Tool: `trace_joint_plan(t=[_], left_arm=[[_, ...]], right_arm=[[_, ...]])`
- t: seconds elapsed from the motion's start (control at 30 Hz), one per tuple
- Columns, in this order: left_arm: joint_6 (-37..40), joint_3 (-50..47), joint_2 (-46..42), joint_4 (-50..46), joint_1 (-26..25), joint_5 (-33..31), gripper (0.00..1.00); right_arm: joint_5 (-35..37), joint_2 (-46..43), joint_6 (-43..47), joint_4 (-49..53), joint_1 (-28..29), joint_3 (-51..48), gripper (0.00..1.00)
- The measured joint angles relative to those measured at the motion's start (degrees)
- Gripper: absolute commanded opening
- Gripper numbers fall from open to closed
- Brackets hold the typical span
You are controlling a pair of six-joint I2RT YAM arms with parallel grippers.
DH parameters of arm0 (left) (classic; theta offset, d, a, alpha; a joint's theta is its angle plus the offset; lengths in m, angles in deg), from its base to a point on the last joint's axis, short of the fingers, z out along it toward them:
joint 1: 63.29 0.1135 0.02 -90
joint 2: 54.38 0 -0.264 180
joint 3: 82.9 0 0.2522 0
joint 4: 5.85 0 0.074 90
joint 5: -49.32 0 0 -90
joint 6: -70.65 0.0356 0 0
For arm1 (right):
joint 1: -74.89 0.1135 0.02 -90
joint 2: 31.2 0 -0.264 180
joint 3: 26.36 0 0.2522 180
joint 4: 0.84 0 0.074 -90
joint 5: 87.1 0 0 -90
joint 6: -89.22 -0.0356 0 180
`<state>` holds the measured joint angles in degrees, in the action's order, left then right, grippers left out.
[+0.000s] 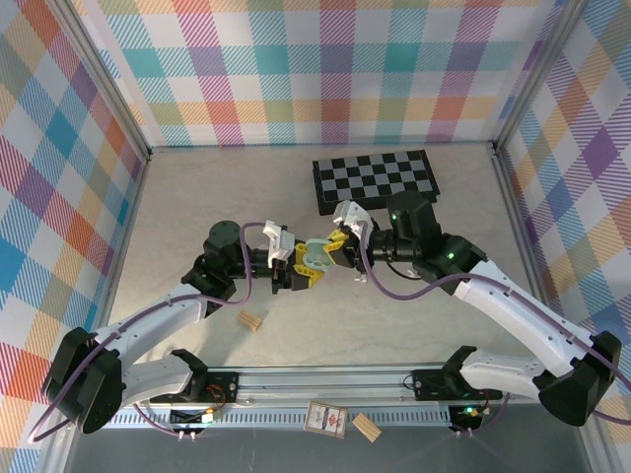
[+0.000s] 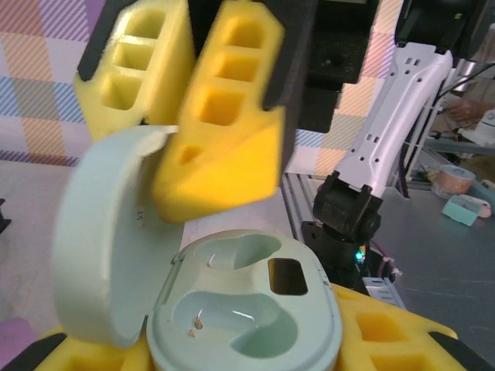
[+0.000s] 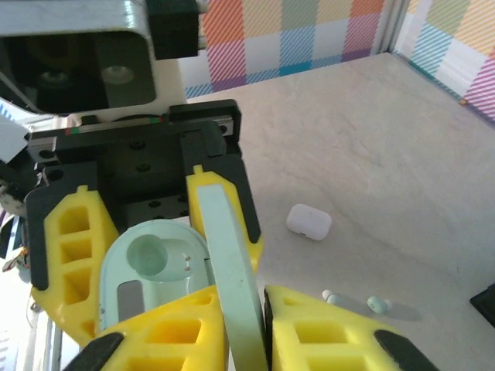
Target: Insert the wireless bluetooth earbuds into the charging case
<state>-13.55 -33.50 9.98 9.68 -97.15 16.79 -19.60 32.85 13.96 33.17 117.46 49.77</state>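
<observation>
Left gripper [image 1: 304, 264] clamps pale green charging case [image 2: 247, 309], mid-frame; right gripper [image 3: 244, 332] pinches raised lid [image 3: 232, 255] edge.

Right gripper [image 2: 158, 151] close over the open charging case [image 2: 247, 309], its 2 wells half-screened; white case and two earbuds on tabletop [image 1: 217, 187] beyond.

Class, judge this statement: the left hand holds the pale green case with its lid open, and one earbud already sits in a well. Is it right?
Not quite. The left hand does hold the pale green case with its lid open, but no earbud sits in a well: both wells are empty, as the left wrist view shows.
</observation>
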Motion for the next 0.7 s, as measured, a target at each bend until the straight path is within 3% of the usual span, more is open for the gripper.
trace_joint_plan(t=[0.13, 0.27, 0.47, 0.7], left_arm=[[0.0, 0.0, -0.3, -0.8, -0.4, -0.4, 0.38], [0.0, 0.1, -0.4, -0.5, -0.9, -1.2, 0.42], [-2.0, 0.0, -0.5, 3.0, -1.3, -3.2, 0.7], [-5.1, -1.7, -0.3, 9.2, -1.7, -6.1, 0.86]], right_arm=[[-0.5, 0.0, 0.6, 0.4, 0.0, 0.0, 0.0], [-0.2, -0.6, 0.6, 0.4, 0.0, 0.0, 0.0], [2.2, -3.1, 0.5, -0.9, 0.0, -0.8, 0.0], [5.9, -5.1, -0.3, -3.6, 0.0, -2.2, 0.0]])
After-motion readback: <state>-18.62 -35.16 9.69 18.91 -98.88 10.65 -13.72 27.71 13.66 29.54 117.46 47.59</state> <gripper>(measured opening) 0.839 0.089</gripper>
